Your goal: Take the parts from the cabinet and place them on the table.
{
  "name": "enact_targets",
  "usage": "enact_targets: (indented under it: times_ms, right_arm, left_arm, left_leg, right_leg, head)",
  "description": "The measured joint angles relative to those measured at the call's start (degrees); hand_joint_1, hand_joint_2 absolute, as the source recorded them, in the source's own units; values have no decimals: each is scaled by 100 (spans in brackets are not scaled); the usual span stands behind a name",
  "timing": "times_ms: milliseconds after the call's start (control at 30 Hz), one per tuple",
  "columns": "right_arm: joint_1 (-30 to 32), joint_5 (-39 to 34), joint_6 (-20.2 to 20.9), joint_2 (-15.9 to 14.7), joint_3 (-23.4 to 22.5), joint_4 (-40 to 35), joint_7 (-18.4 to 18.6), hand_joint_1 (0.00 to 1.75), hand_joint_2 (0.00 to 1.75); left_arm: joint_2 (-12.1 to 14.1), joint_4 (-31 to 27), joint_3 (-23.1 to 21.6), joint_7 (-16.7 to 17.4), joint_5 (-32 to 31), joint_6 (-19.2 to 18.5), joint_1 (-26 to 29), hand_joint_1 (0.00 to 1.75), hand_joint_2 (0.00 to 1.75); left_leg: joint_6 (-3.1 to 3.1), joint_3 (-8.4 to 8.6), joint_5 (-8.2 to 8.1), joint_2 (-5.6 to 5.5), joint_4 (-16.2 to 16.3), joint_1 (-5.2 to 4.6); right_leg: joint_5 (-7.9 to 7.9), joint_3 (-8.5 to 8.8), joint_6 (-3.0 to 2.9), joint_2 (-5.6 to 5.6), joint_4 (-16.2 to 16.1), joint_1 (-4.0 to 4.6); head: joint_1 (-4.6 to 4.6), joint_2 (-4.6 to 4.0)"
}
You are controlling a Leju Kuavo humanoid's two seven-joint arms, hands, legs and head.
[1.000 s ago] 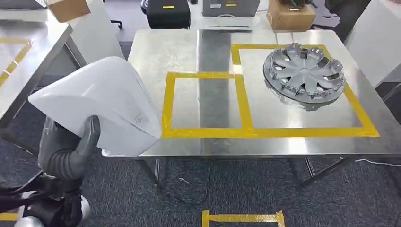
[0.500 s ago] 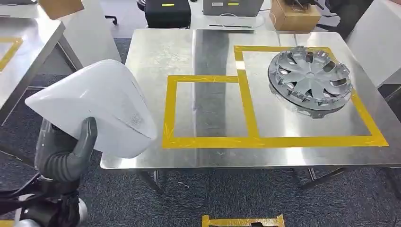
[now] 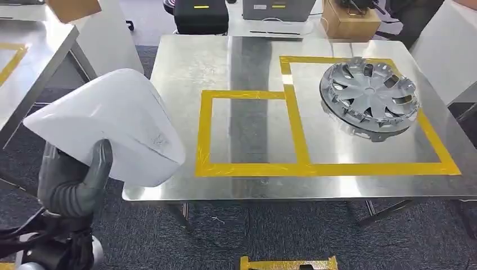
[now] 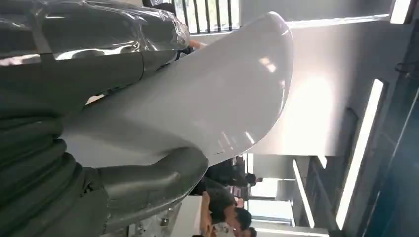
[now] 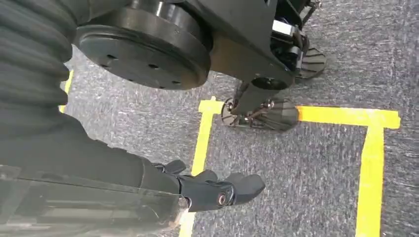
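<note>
One white shell (image 3: pixel 112 126) sits gripped in the left hand (image 3: pixel 76 183) beyond the table's (image 3: pixel 180 62) near left corner; a hubcap (image 3: pixel 368 95) lies inside the far right taped square (image 3: pixel 433 135). Right hand (image 5: pixel 217 190) hangs unclenched, holding nothing, over carpet.

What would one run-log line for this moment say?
left hand: holds white part beside table | right hand: hangs, holds nothing | hubcap: on table
</note>
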Motion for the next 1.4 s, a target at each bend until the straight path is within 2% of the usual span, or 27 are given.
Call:
enact_targets:
  times_ms: [167,233,300,367,433,467,533,600,700,900,967,1033,1133,1400]
  right_arm:
    - [1,0,7,0,0,0,-39,0,175]
    - [0,0,15,0,0,0,-41,0,175]
    - [2,18,28,0,0,0,-42,0,175]
    - [2,140,87,0,2,0,-41,0,175]
    - [-4,260,142,2,2,0,-39,0,175]
    - [-11,317,175,7,7,0,-41,0,175]
    - [-47,426,255,15,18,-2,-33,0,175]
    - [-113,496,330,28,24,0,28,0,175]
    - [-210,573,422,50,37,0,116,0,175]
    - [-274,605,450,68,72,0,149,0,175]
    - [-292,623,455,79,72,0,173,0,175]
    - [-306,658,455,92,81,-2,206,0,175]
    - [-329,664,455,109,107,-2,219,0,175]
    - [-347,664,457,125,111,-2,249,0,175]
  left_arm:
    - [0,-37,0,-31,-123,7,34,175,175]
    - [0,-44,4,55,-361,39,35,175,175]
    - [0,-52,11,353,-972,85,13,175,175]
    - [6,-37,63,1122,-2089,-45,-172,175,175]
    - [61,17,194,1879,-2874,-480,-541,175,175]
    - [107,66,264,2137,-3140,-731,-778,175,175]
    - [240,241,371,2517,-3716,-1419,-1267,175,175]
    - [376,478,446,2704,-4222,-2066,-1741,175,175]
    - [609,908,450,2728,-4932,-2877,-2345,175,175]
    - [870,1602,441,2662,-5271,-3110,-2821,175,175]
    - [961,1774,418,2638,-5705,-3405,-2912,175,175]
    - [1062,2024,374,2435,-6333,-3659,-3032,175,175]
    - [1167,2359,317,2242,-6675,-3733,-3159,175,175]
    - [1309,2776,153,2199,-6723,-3746,-3252,175,175]
  left_leg:
    - [0,24,0,0,-6,2]
    - [0,33,0,-1,-10,2]
    - [-1,35,0,-3,-13,4]
    - [-1,35,1,-18,-15,6]
    - [-4,35,6,-42,-16,7]
    - [-4,35,10,-54,-17,7]
    - [-10,35,15,-62,-19,7]
    - [-13,36,20,-62,-20,7]
    - [-12,37,23,-64,-19,6]
    - [-11,34,21,-64,-19,4]
    - [-13,34,19,-62,-20,5]
    - [-14,34,19,-62,-20,5]
    - [-14,34,19,-61,-21,5]
    - [-14,35,19,-60,-22,5]
  right_leg:
    - [-2,16,8,0,1,1]
    - [-2,22,8,0,1,1]
    - [-3,21,8,0,1,1]
    - [-5,17,10,-9,1,2]
    - [-6,18,10,-27,2,2]
    - [-6,19,10,-31,4,2]
    - [-6,19,10,-34,8,2]
    - [-5,18,9,-32,12,2]
    - [-5,18,9,-31,17,1]
    - [-6,23,8,-31,19,0]
    - [-8,16,7,-29,19,0]
    - [-9,13,6,-30,19,0]
    - [-10,14,6,-30,19,0]
    - [-9,15,6,-30,19,0]
  head:
    - [0,0]
    - [0,0]
    - [0,0]
    - [0,0]
    - [-2,0]
    - [0,0]
    - [-2,0]
    - [-2,0]
    - [0,0]
    - [0,0]
    - [0,0]
    - [-2,0]
    - [0,0]
    - [0,0]
